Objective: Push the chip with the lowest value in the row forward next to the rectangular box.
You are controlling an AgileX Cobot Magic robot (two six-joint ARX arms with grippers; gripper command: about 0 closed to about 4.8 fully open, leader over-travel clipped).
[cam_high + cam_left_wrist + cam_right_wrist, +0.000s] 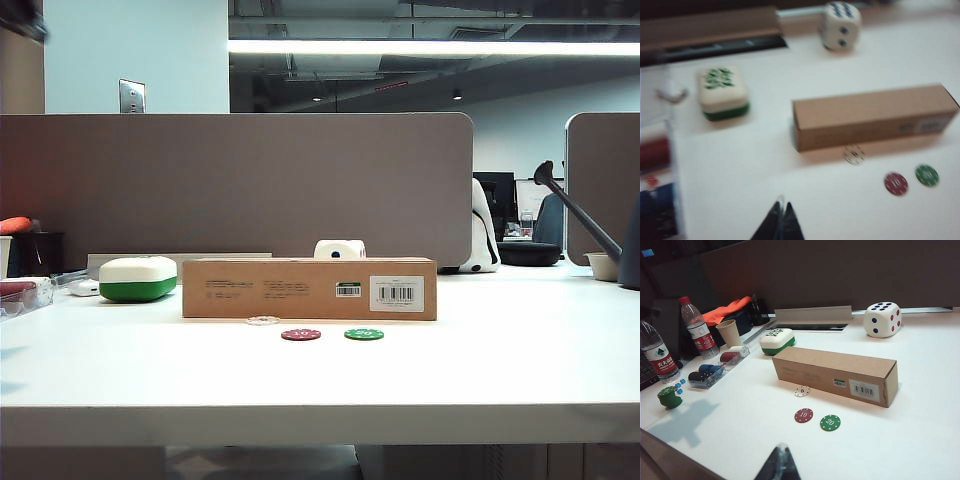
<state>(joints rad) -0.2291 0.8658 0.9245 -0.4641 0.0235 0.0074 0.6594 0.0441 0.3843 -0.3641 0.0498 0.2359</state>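
The white chip [802, 390] lies just beside the front face of the rectangular box [837, 373], ahead of the dark red chip [803, 415] and green chip [830, 422]. The left gripper [781, 215] and right gripper [782, 452], both pressed together, hang well apart from it, nearer the table's front edge

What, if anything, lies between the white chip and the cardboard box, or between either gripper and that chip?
Nothing visible. The white chip already lies close beside the cardboard box. Bare table separates it from the left gripper and right gripper; the red chip sits slightly aside.
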